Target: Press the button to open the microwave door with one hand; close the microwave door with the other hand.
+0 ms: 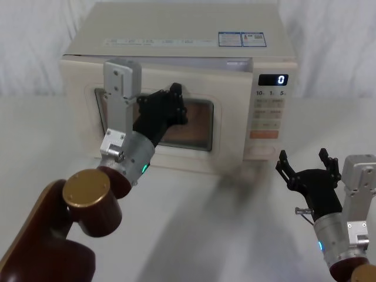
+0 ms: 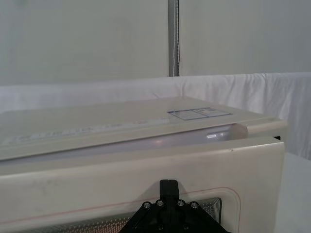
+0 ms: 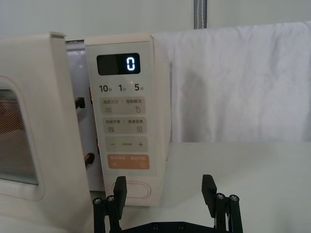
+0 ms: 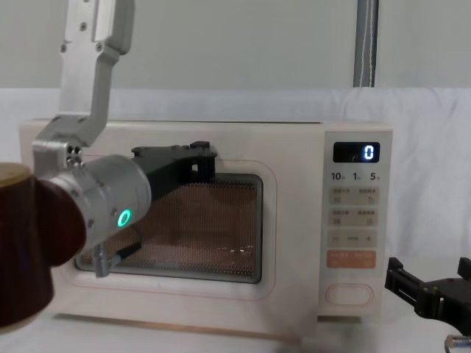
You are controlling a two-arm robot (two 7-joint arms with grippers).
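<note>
The microwave door (image 1: pixel 230 120) stands slightly ajar, with a gap between it and the oven body along its top edge and at its latch side. In the right wrist view the door (image 3: pixel 53 121) stands off the control panel and its orange latch hooks show. My left gripper (image 1: pixel 175 100) is shut, its tips against the door's cream frame just above the window. The wide oval button (image 1: pixel 260 151) sits at the foot of the control panel. My right gripper (image 1: pixel 305 161) hangs wide open in front of and below the button (image 3: pixel 132 189), not touching it.
The cream microwave (image 1: pixel 176 35) stands on a white table (image 1: pixel 235 229) in front of a white cloth backdrop. Its display (image 1: pixel 274 79) reads 0. An orange key (image 3: pixel 128 161) lies just above the button. Bare table lies ahead of and to the right of the oven.
</note>
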